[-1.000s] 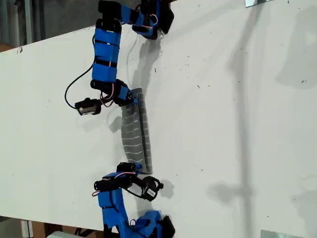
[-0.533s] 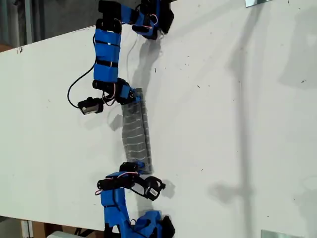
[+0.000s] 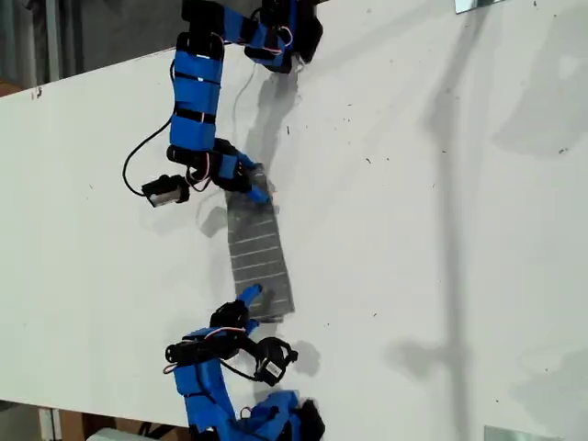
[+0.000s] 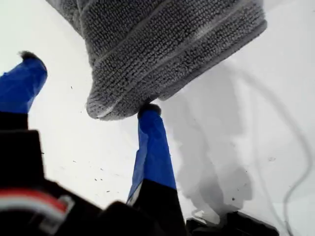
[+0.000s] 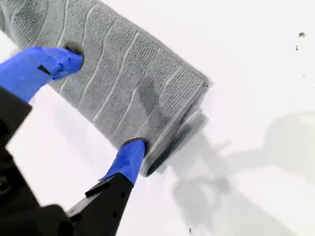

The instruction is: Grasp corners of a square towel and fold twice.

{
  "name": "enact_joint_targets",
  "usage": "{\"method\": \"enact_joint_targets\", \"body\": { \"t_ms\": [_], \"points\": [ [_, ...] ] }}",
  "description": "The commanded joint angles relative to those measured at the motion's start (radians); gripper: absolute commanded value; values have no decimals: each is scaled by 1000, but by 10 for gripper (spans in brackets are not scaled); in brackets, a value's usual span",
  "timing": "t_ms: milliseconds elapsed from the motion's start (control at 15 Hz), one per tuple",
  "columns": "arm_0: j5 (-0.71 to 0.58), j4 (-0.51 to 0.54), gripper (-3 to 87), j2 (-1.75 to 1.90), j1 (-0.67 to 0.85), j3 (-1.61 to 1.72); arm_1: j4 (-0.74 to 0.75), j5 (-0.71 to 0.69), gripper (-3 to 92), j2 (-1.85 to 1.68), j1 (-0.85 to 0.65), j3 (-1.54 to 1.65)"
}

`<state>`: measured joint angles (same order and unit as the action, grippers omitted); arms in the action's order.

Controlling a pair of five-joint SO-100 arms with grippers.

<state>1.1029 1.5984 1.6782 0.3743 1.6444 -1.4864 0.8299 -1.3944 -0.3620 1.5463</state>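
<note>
The towel [image 3: 259, 253] is folded into a narrow grey striped strip above the white table [image 3: 441, 230], between the two arms. My first gripper [image 3: 255, 186] is at the strip's end nearer the exterior view's top. It is open [image 4: 89, 84]: one fingertip [image 4: 150, 112] touches the towel's rounded folded end [image 4: 162, 44], the other [image 4: 29, 61] stands clear of it. My second gripper [image 3: 244, 301] is at the opposite end, open [image 5: 102, 102] and straddling the towel [image 5: 133, 83]. One fingertip [image 5: 69, 55] hovers above the cloth, the other [image 5: 134, 148] is at its folded edge. A corner [image 5: 208, 83] shows beyond.
A black cable [image 3: 138, 165] loops from the first arm's wrist camera [image 3: 165, 191] over the table. The arm bases stand at the exterior view's top [image 3: 280, 37] and bottom [image 3: 276, 418] edges. Metal brackets [image 3: 478, 5] sit at that view's right-hand corners.
The towel strip is dropping and looks wider than before. Both grippers have opened and let go of its ends, and the second arm has drawn back slightly.
</note>
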Motion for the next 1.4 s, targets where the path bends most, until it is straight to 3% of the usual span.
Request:
{"method": "enact_joint_targets", "body": {
  "t_ms": [0,267,400,467,533,600,800,933,1133,1333],
  "points": [
    [-26,12,337,107,69,-5,-5,-60,416,-64,-100,-14],
    [-2,-140,341,126,81,199,60,-127,471,202,-227,-29],
    [14,-181,344,143,80,249,91,-130,444,321,-230,-57],
    [28,-204,348,167,80,287,101,-130,405,348,-227,-61],
    [54,-233,354,221,78,357,106,-130,245,356,-221,-60],
    [91,-273,360,328,75,465,114,-118,6,350,-215,-41],
    [224,-370,369,936,23,871,153,-46,0,225,-225,106],
    [313,-311,354,1112,-23,985,204,29,0,61,-252,305],
    [345,-296,302,1336,-51,1112,252,147,-1,-255,-241,607],
    [362,-144,289,1712,-46,1230,152,267,-1,-575,-169,715]
  ]
}}
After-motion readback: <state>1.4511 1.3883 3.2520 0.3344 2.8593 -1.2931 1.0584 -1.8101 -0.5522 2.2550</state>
